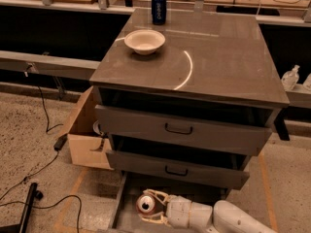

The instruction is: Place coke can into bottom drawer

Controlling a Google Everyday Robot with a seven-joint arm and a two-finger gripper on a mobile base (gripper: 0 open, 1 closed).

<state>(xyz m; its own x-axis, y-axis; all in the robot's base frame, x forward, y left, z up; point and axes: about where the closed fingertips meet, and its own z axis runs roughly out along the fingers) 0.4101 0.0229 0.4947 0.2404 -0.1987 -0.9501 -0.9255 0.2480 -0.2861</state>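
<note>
The coke can [145, 204] is a small red-orange can with a silver top, seen from above. My gripper [151, 208] is shut on the coke can, its pale fingers [155, 195] wrapped around the can's sides. The white arm reaches in from the lower right. The can is held low over the left part of the bottom drawer [124, 212], a pulled-out grey tray beneath the two upper drawers. I cannot tell whether the can touches the drawer floor.
A grey cabinet [218, 57] carries a white bowl [144, 41] and a dark blue can [159, 8] on top. Its two upper drawers [180, 130] with black handles overhang the tray. A cardboard box [85, 130] stands left of the cabinet. Cables [29, 178] lie on the floor.
</note>
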